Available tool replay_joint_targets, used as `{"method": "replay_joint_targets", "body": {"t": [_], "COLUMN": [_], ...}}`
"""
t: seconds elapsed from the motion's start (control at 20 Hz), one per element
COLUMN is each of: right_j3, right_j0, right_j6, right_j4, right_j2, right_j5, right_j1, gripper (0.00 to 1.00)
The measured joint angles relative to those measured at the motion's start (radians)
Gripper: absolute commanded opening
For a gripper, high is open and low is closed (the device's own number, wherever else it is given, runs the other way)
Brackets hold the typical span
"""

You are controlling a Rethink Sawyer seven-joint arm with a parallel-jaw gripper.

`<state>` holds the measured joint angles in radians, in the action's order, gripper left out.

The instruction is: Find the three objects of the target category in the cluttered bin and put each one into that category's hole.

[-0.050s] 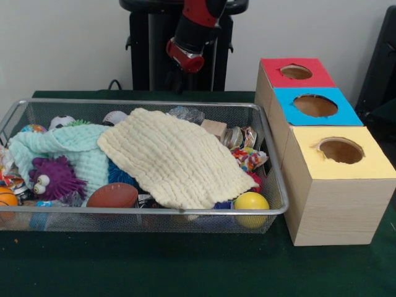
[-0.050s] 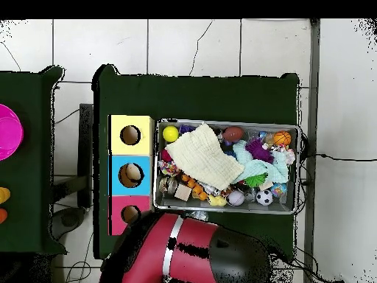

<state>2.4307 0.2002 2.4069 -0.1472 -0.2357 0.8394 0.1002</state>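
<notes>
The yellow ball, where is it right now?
In the front view the yellow ball sits in the basket's near right corner, beside the cream cloth and closest to the yellow box.

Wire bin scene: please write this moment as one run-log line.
arm: raised behind bin | wire bin: full | cream cloth: on top | yellow ball: front corner | blue box: something inside

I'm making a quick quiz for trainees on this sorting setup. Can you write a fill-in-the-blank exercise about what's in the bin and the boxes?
1. The three boxes stand in a row beside the wire bin; the box nearest the front-view camera has a ____ top.
2. The middle box has a ____ top.
3. A cream cloth lies over the clutter, and next to it a ____ cloth lies by the purple toy.
4. The ball in the bin's corner nearest the yellow box is ____.

Missing words: yellow; blue; mint green; yellow
</notes>
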Motion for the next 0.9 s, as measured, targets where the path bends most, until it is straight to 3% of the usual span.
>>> {"method": "replay_joint_targets", "body": {"t": [0.65,0.9], "right_j3": [0.04,0.068], "right_j0": [-0.037,-0.046], "right_j6": [0.001,0.001], "right_j4": [-0.165,-0.17], "right_j2": [0.071,0.111], "right_j5": [-0.065,-0.152], "right_j1": [0.068,0.11], "gripper": [1.0,1.0]}}
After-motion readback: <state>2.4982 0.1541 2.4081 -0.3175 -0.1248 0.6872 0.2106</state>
